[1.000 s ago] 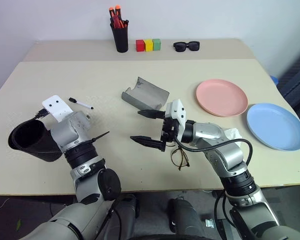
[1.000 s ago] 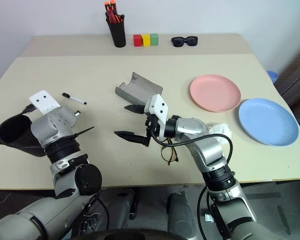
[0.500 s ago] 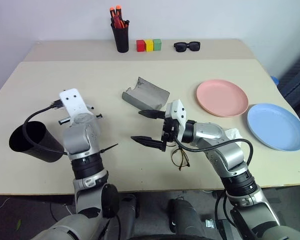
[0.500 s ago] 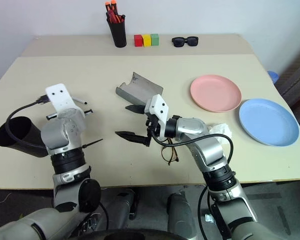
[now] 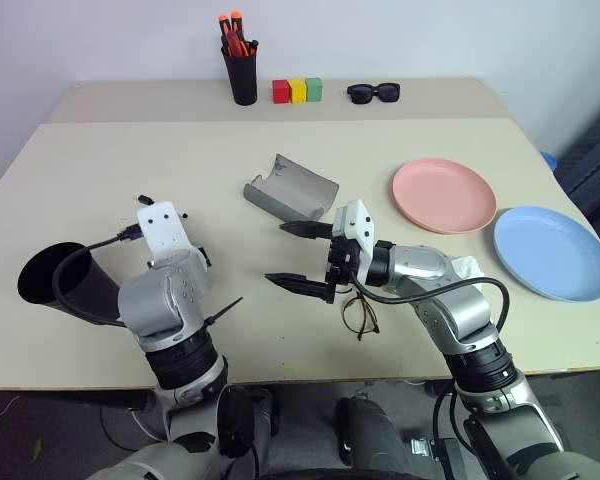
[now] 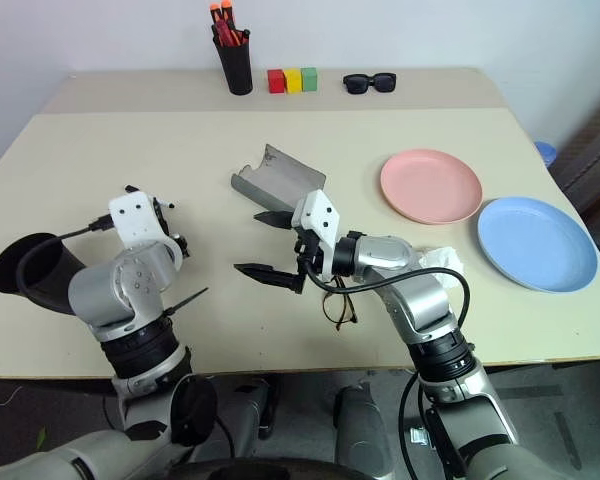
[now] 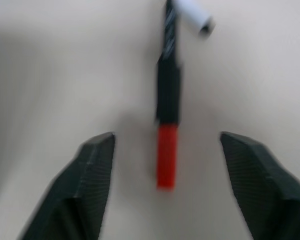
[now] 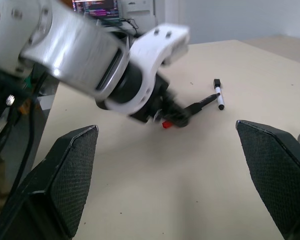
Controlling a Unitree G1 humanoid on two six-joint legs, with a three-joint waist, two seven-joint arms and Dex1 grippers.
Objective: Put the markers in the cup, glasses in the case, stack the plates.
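Left fingers [image 7: 95, 165]: spread wide, empty; we see the thin black red-tipped marker [image 7: 167, 125] lying on the table between them.
Right gripper [image 5: 302, 256]: wide open, empty, held level above the thin wire-rimmed spectacles [image 5: 359, 314].
White-barrelled marker [image 8: 219, 96]: just beyond the black one.
Wide black plastic cup [image 5: 55, 280]: standing at the table's left edge.
Advice: we would centre on the barrel, descend, close squarely.

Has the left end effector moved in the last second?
Yes. The left end effector swung away from the black cup toward the grey case, over the red-tipped marker.
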